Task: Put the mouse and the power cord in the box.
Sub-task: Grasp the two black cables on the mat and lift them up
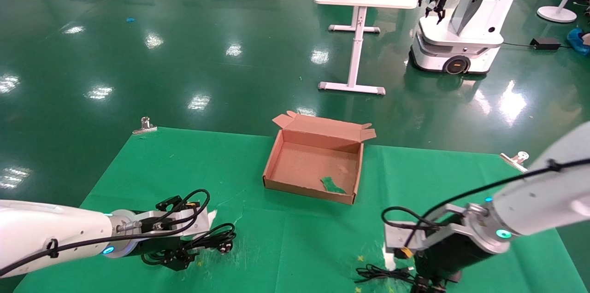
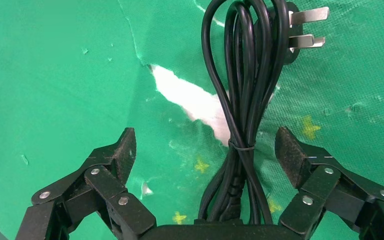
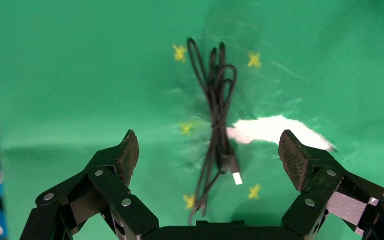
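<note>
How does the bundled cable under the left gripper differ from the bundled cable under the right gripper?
The power cord below the left gripper is thick and ends in a chunky plug with flat metal prongs; the mouse cable below the right gripper is thin and ends in a small USB plug. Both are black, tied mid-bundle, lying on the green cloth between open fingers.

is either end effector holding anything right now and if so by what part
Nothing is held. The left end effector is open astride the bundled power cord; the right end effector is open over the mouse cable bundle.
</note>
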Robot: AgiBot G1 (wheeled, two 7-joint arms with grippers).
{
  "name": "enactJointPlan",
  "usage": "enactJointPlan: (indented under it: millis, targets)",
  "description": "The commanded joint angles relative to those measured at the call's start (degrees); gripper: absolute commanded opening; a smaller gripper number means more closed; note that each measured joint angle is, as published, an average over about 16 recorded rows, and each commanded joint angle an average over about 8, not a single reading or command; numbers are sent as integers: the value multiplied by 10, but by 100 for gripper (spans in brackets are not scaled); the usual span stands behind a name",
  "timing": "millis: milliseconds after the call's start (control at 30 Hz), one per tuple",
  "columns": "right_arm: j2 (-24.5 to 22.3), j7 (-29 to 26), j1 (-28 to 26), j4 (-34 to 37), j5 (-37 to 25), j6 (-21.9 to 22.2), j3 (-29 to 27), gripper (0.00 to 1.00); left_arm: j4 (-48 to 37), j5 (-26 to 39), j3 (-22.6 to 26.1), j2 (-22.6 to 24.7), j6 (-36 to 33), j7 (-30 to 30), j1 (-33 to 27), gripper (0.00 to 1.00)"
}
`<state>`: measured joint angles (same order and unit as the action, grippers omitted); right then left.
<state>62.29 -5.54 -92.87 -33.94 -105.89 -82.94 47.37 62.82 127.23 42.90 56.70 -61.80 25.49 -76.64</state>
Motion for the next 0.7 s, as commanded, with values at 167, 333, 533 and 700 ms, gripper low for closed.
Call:
enactJointPlan:
  millis: [167, 333, 533, 700]
  targets:
    - [59, 42, -25, 106, -30, 38, 17, 100, 0, 0, 0, 0, 0, 0, 0, 100]
    - [93, 68, -35, 176, -43, 73, 24, 92, 0, 0, 0, 0, 0, 0, 0, 92]
    - [117, 90, -45, 225, -49, 99, 27, 17, 0, 0, 0, 0, 0, 0, 0, 17]
    - [122, 93, -48, 237, -50, 105, 27, 0, 0, 0, 0, 0, 0, 0, 0, 0]
